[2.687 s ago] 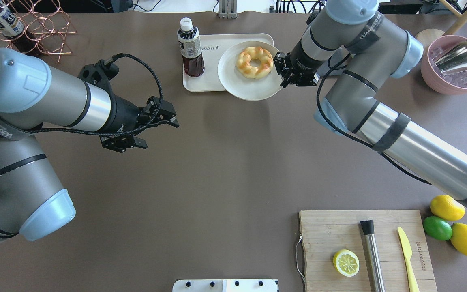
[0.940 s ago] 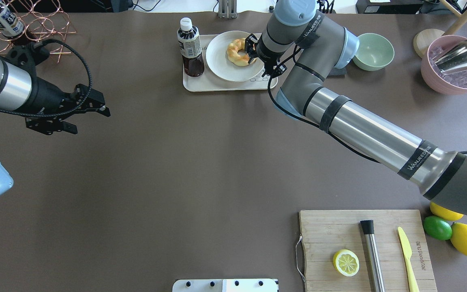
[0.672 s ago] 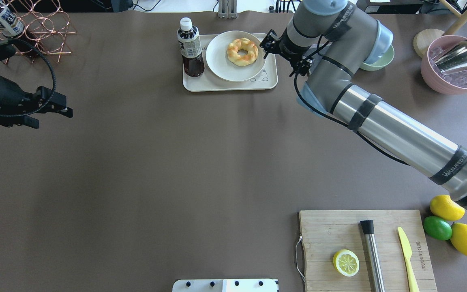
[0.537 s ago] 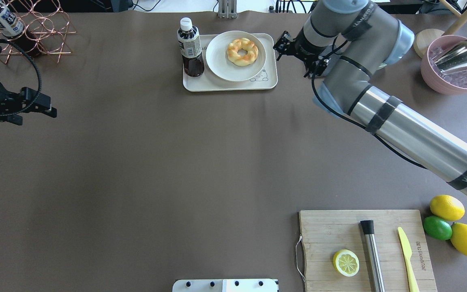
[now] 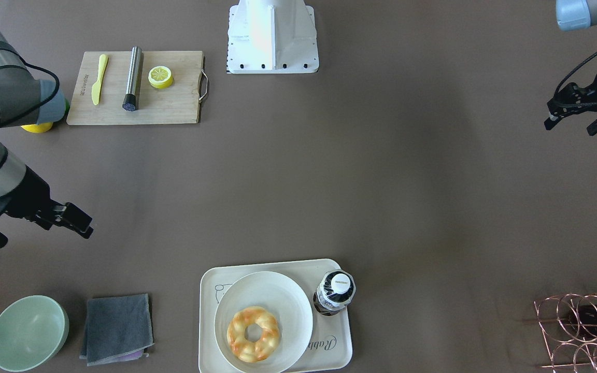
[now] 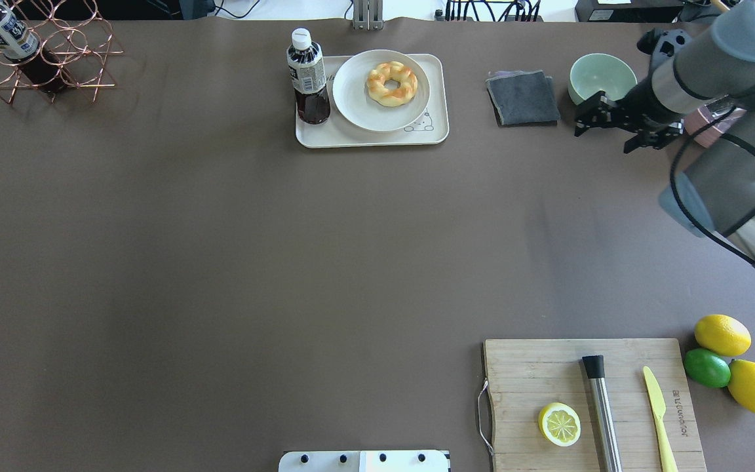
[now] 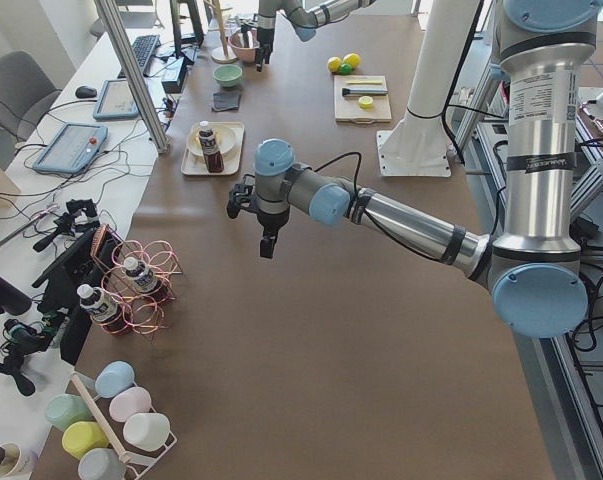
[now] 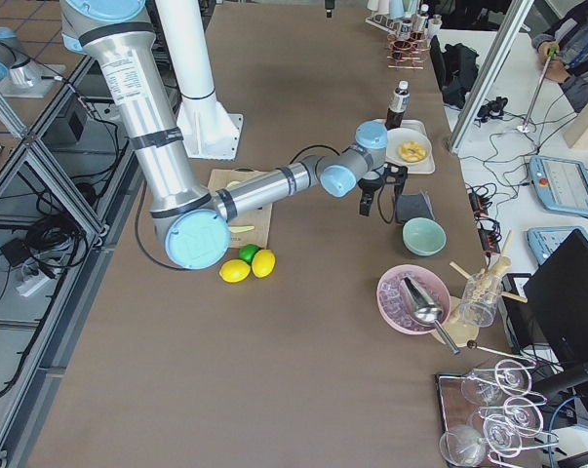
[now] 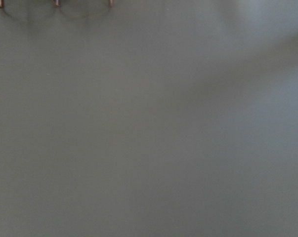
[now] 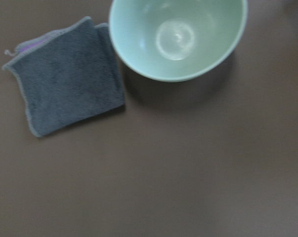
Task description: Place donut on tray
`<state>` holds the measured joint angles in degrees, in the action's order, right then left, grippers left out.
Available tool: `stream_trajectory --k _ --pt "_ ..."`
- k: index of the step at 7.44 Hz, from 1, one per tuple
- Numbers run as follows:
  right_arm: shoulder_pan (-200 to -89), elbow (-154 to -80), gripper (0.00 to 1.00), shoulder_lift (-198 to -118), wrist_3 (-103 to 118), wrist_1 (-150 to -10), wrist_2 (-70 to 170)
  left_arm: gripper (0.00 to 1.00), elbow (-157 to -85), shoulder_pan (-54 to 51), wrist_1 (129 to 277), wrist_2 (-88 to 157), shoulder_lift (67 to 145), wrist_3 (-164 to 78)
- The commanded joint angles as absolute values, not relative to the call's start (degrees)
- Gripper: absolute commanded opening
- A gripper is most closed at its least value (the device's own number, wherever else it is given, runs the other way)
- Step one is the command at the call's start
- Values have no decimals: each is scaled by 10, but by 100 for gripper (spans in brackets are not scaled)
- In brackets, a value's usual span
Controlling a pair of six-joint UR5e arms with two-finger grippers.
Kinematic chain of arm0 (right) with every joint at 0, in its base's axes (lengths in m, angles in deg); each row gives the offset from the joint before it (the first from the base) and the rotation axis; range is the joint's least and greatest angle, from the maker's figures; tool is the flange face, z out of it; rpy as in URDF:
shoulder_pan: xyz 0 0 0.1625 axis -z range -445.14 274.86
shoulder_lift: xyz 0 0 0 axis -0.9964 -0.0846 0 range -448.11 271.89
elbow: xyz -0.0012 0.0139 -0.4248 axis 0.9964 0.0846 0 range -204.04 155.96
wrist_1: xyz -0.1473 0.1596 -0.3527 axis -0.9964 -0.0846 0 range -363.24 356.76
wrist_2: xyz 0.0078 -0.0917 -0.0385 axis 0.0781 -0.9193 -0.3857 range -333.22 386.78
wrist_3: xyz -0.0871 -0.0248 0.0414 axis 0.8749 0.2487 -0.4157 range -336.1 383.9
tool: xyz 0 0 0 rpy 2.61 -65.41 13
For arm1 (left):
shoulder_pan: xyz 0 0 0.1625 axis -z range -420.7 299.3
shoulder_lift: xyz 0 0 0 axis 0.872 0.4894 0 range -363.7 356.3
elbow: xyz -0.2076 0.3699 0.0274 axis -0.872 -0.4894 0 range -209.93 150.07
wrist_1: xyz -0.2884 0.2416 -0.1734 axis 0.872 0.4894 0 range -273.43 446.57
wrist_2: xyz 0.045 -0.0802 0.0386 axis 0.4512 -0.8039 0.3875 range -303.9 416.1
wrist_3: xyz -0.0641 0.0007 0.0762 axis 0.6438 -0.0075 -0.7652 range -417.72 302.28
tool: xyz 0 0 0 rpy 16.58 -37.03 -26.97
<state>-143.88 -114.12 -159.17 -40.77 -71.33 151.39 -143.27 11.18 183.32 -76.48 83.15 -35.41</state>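
Note:
The golden twisted donut [image 6: 391,83] lies on a round white plate [image 6: 358,105] that stands on the cream tray [image 6: 377,138] at the far middle of the table. It also shows in the front-facing view [image 5: 253,333], on the tray [image 5: 206,316]. My right gripper [image 6: 603,136] is open and empty, hovering well to the right of the tray, just in front of a green bowl. My left gripper [image 5: 570,127] is open and empty, far off at the table's left side, out of the overhead view.
A dark drink bottle [image 6: 307,78] stands on the tray's left part. A grey cloth [image 6: 523,98] and a green bowl [image 6: 603,77] lie right of the tray. A cutting board [image 6: 535,373] with lemon half, muddler and knife is near right. A copper bottle rack [image 6: 50,59] is far left.
My right gripper moved the plate with the donut fully onto the tray, let go and drew back to the right. My left arm drew back left, out of the overhead view.

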Motion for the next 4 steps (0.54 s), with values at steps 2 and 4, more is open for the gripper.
stream_trajectory --k 2,4 --pt "-1580 -1227 100 -1794 -123 -714 1602 97 -1387 206 1826 -810 769 -579" --pt "-1686 -1227 100 -1835 55 -772 1636 97 -1386 231 1826 -821 740 -623"
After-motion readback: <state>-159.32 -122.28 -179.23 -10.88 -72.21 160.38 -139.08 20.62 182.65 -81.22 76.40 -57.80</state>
